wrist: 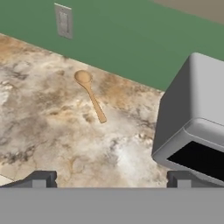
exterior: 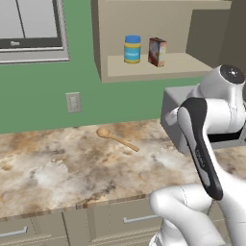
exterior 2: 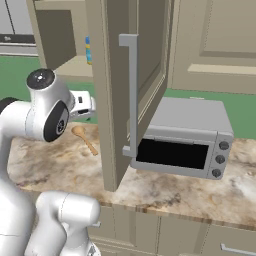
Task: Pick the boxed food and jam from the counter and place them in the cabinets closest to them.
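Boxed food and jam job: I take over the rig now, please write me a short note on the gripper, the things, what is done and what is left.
Gripper: open, holds nothing, above the counter near the toaster oven.
Boxed food: already on the shelf of the open wall cabinet, upright, beside a blue-lidded jar with a light-blue label.
Jam: I cannot find it in these pictures; a wooden spoon lies on the counter.
Done: the boxed food seems placed.
Left: find the jam, pick it and put it in the nearest cabinet.
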